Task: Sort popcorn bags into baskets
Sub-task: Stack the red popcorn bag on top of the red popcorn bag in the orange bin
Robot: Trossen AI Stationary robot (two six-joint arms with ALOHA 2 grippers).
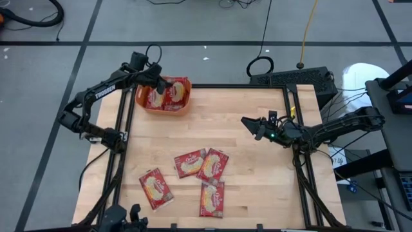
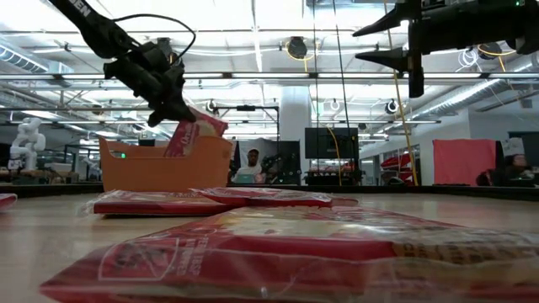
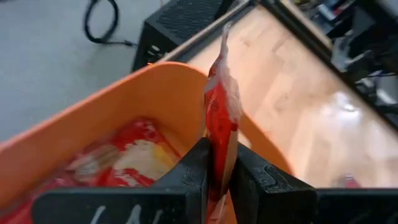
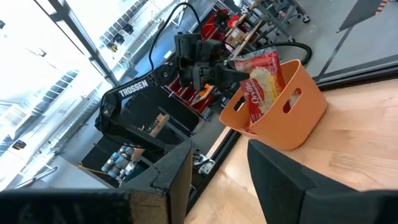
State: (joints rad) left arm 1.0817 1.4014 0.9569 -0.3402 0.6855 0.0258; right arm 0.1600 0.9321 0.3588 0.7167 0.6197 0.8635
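Note:
The orange tub (image 1: 182,107) stands at the table's far left corner, with red popcorn packets (image 3: 118,155) lying inside. My left gripper (image 1: 158,84) hangs over the tub, shut on one red packet (image 2: 195,130). Several more red packets (image 1: 191,162) (image 1: 156,187) (image 1: 212,198) lie flat on the near middle of the table. My right gripper (image 1: 253,125) hovers open above the table's right side, high in the low view (image 2: 383,44), touching nothing. The right wrist view shows the tub (image 4: 280,118) and the held packet (image 4: 264,78) from afar. My left gripper pinches the packet between its two fingers (image 3: 198,168), which show on either flat face of it beside one edge (image 3: 219,163). The fingers come slanting down from the table's left. The packet stands tilted on edge, its lower part (image 2: 181,145) down inside the tub and its upper part (image 2: 210,122) above the rim.
A black frame rail (image 1: 225,86) runs along the table's edges. Bare wood (image 1: 232,119) lies between the tub and the loose packets. Cables and a black box (image 1: 293,78) sit beyond the far right corner. People (image 2: 249,164) sit in the room behind.

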